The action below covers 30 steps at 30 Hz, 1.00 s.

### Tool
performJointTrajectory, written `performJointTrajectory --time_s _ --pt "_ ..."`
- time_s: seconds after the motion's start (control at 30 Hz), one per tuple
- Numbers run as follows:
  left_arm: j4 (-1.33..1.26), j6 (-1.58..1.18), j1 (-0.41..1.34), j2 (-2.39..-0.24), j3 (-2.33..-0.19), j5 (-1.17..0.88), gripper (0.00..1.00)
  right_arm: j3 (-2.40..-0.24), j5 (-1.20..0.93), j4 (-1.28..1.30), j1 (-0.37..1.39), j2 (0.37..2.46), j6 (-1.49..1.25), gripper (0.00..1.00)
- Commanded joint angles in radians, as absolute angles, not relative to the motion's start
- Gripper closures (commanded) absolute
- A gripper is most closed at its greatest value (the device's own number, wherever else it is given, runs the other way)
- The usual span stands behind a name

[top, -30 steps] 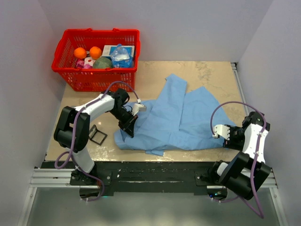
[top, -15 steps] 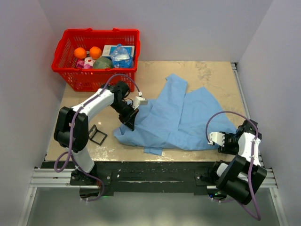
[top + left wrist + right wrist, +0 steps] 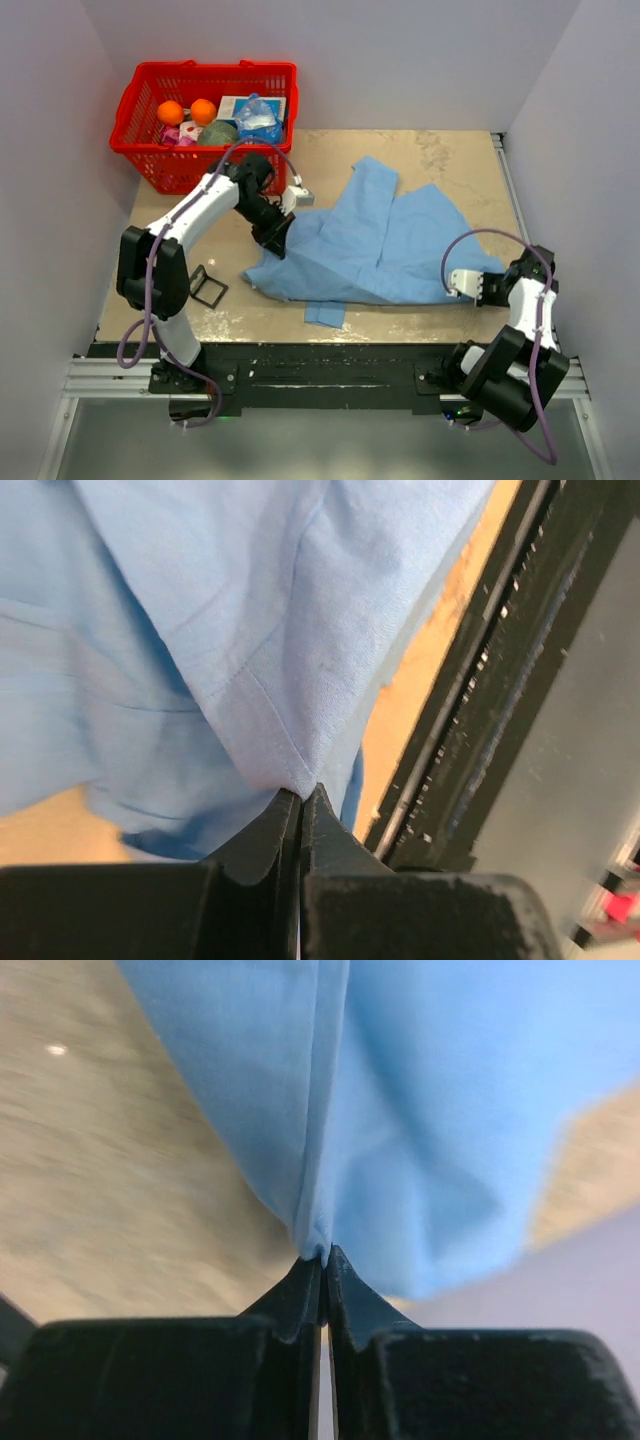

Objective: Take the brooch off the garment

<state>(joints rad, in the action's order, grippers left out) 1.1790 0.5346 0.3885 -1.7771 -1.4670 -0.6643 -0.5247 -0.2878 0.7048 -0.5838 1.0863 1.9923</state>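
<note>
Pinching edges of the garment [image 3: 380, 245], each fully closed: left pincer [image 3: 300, 792], right pincer [image 3: 325, 1252].

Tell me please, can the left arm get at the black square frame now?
Probably not yet: the left hand is shut on the shirt. The frame lies uncovered beside that arm, so once it lets go, likely yes.

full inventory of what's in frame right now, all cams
shirt: 1, light blue, spread over table, centre to right
brooch: 0 visible in any view
basket: 1, red, far left
oranges: 2, orange, in basket
round item: 1, green, in basket
plastic packet: 1, blue-white, in basket
square frame: 1, black, on table, near left
table: 1, tan
left gripper: 1, black, pinching shirt's left edge
right gripper: 1, black, pinching shirt's right corner
</note>
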Motion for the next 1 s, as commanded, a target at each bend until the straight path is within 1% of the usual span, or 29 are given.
performJointTrajectory --time_s 0.0,0.03,0.07,0.1,0.17,0.2,0.27,0.3,0.4,0.5,0.57,0.67,0.77,0.87,0.97 --pt "1.129 0.546 0.325 -1.756 -1.726 -0.669 1.00 -0.853 -0.466 0.794 -0.568 1.060 1.987 0.99" --pt "1.102 0.552 0.324 -1.764 -1.783 -0.661 1.00 -0.900 -0.485 0.793 -0.561 1.045 1.859 1.00" --pt "1.083 0.554 0.322 -1.773 -1.887 -0.654 1.00 -0.943 -0.497 0.784 -0.554 1.040 1.785 1.00" --pt "1.044 0.557 0.322 -1.782 -1.935 -0.637 1.00 -1.028 -0.506 0.773 -0.537 1.037 1.638 1.00" --pt "0.994 0.563 0.321 -1.783 -2.044 -0.620 1.00 -1.122 -0.525 0.758 -0.528 1.055 1.499 1.00" --pt "0.921 0.564 0.321 -1.776 -2.058 -0.597 1.00 -1.212 -0.522 0.749 -0.516 1.068 1.351 1.00" --pt "0.818 0.554 0.321 -1.731 -2.045 -0.569 1.00 -1.293 -0.463 0.643 -0.502 1.118 1.177 1.00" --pt "0.696 0.543 0.322 -1.715 -2.033 -0.537 1.00 -1.381 -0.444 0.612 -0.502 1.138 1.044 1.00" --pt "0.495 0.476 0.337 -1.664 -2.014 -0.441 1.00 -1.539 -0.410 0.546 -0.503 1.232 0.869 1.00" --pt "0.462 0.459 0.367 -1.664 -2.118 -0.362 1.00 -1.655 -0.414 0.470 -0.502 1.284 0.758 1.00" --pt "0.465 0.474 0.385 -1.645 -2.166 -0.354 1.00 -1.728 -0.414 0.424 -0.502 1.316 0.714 1.00" --pt "0.446 0.511 0.411 -1.602 -2.169 -0.310 1.00 -1.820 -0.429 0.411 -0.502 1.351 0.637 1.00" --pt "0.446 0.523 0.428 -1.568 -2.200 -0.276 1.00 -1.857 -0.446 0.382 -0.502 1.358 0.583 1.00" --pt "0.456 0.509 0.436 -1.508 -2.211 -0.265 1.00 -1.902 -0.454 0.391 -0.502 1.351 0.543 1.00" --pt "0.451 0.508 0.437 -1.419 -2.163 -0.258 1.00 -1.908 -0.468 0.429 -0.502 1.296 0.566 1.00"
